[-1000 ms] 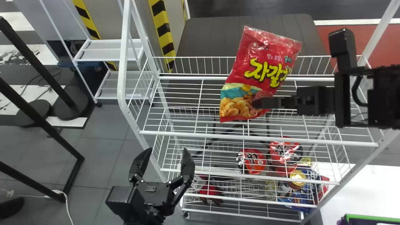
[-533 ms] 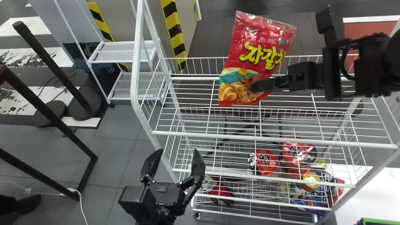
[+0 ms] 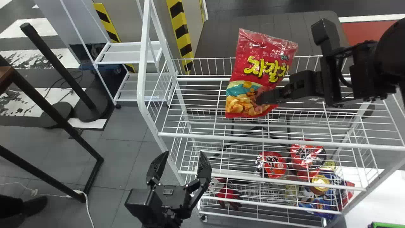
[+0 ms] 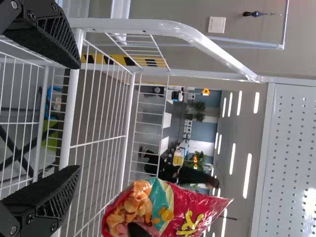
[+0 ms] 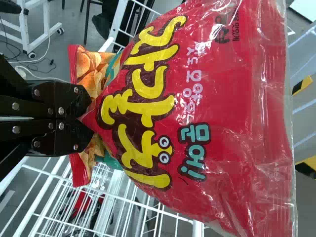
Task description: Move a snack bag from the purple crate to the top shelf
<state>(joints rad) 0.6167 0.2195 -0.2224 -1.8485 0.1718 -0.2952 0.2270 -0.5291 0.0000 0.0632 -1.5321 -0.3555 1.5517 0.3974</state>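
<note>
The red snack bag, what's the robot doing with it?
The robot's right gripper is pinching the red snack bag near its lower part and holding it at the top shelf of the white wire rack. It hasn't let go yet. The left gripper holds nothing, its fingers apart, by the rack's left end.

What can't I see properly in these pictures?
- Far side of the snack bag, head view: its front hides it.
- One finger of the right hand, head view: behind the bag.
- Parts of a red package, head view: shelf bars cross it.
- Green-rimmed thing, head view: cut off by the bottom edge.
</note>
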